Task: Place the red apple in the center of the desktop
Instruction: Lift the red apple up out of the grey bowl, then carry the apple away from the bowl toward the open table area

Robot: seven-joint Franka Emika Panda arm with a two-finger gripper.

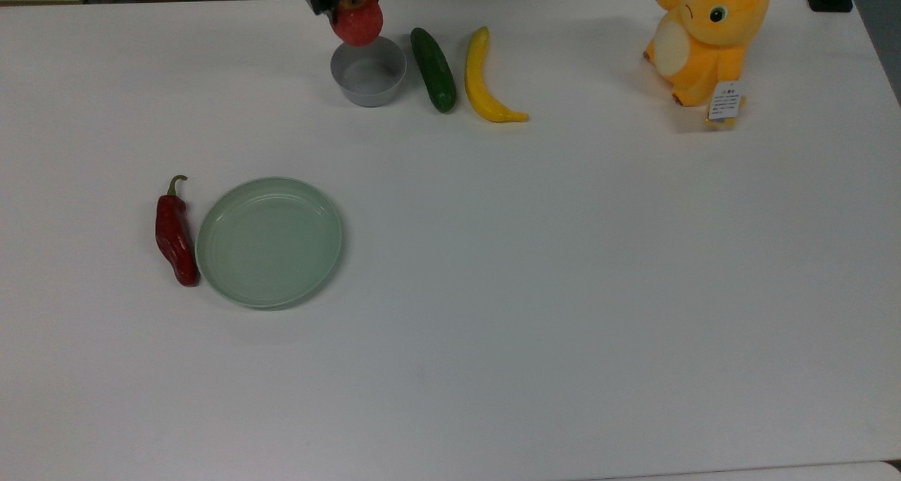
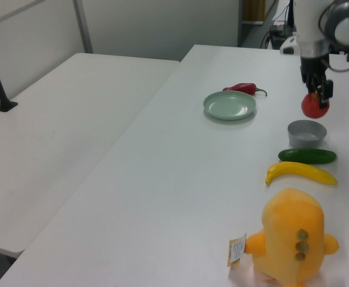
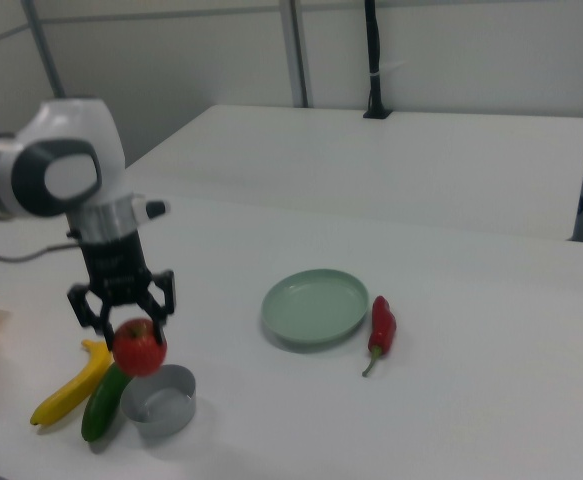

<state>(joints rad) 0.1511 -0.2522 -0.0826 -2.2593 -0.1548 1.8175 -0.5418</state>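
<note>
The red apple (image 1: 359,22) (image 2: 314,106) (image 3: 138,347) hangs in the air above the small grey bowl (image 1: 368,72) (image 2: 306,133) (image 3: 160,398), held from above with my gripper (image 1: 350,2) (image 2: 316,95) (image 3: 127,318) shut on it. The bowl below it holds nothing. The white desktop (image 1: 535,270) (image 2: 180,179) (image 3: 451,400) stretches wide in front of the bowl.
A green cucumber (image 1: 433,69) and a yellow banana (image 1: 484,79) lie beside the bowl on the top view's right. A pale-green plate (image 1: 269,241) and a red chili pepper (image 1: 175,233) lie at the top view's left. An orange plush toy (image 1: 707,34) stands at the back right.
</note>
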